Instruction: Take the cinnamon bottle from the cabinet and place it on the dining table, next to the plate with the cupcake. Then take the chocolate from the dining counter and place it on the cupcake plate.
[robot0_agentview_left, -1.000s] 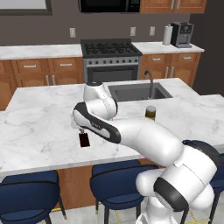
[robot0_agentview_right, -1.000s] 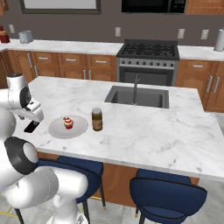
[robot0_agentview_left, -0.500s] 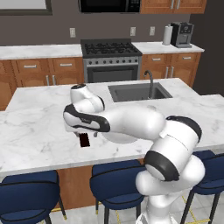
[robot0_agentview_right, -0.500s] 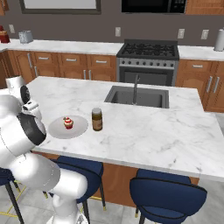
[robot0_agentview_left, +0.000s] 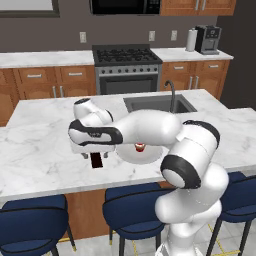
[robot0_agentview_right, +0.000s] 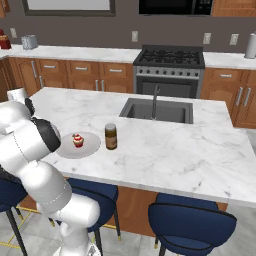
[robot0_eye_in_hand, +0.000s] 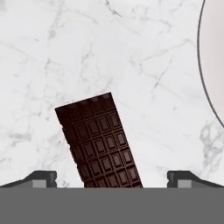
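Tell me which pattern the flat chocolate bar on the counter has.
The dark brown chocolate bar carries a grid of small raised rectangles; the hand view shows it best.

A white marble island (robot0_agentview_right: 165, 150) holds a sink (robot0_agentview_right: 155, 111). Wooden cabinets (robot0_agentview_left: 47, 82) flank a steel stove (robot0_agentview_left: 127, 67); blue stools (robot0_agentview_right: 192, 225) stand below

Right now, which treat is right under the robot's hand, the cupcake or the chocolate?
The chocolate. It lies flat on the marble between the open gripper tips. The cupcake sits off to the side on its plate.
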